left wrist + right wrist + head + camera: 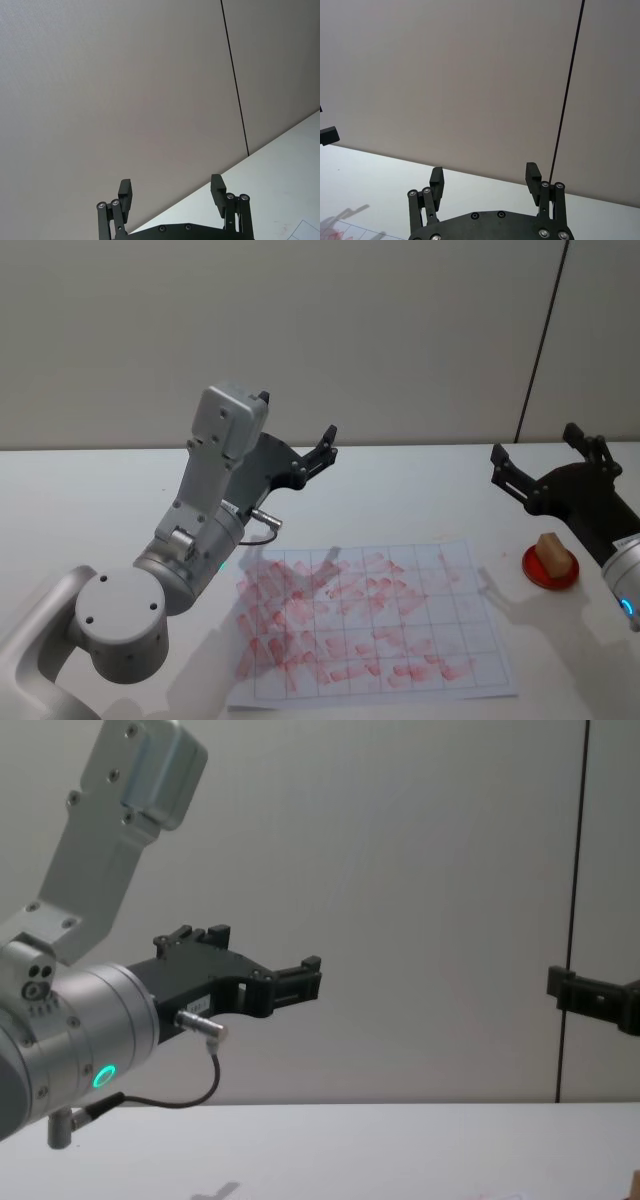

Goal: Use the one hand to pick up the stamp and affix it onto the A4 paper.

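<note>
1. Claw status first: the right claw (pixel 534 443) is up in the air on the right side, spread wide with nothing in it. In the head view it hangs just past the stamp, on the wall side. The chest view has it poking in from the right edge, well above the tabletop (pixel 100 495).
2. Over on the left, the left claw (pixel 170 185) is also raised and gaping wide, and it's empty too. It points off toward the wall (pixel 400 330), above the far left part of the sheet and nowhere near the stamp. A thin cable (pixel 190 1095) loops under its wrist, and a small teal light (pixel 103 1076) glows on the silver arm segment.
3. The stamp (pixel 551 550) is a small tan block. It stands on a round red pad (pixel 552 573), which is an ink pad as far as I can tell. Both sit on the tabletop just to the right of the paper's right edge, not touching it, and neither claw is touching the stamp.
4. The A4 paper (pixel 370 625) lies flat on the white tabletop right in front of the robot, a bit skewed. It's printed with a grid and smeared with reddish-pink stamp marks, heaviest on the left half. Claw shadows fall across its top edge and just off its right side.
5. Behind it all there's a plain grey wall with one dark vertical seam (pixel 540 340) on the right.
</note>
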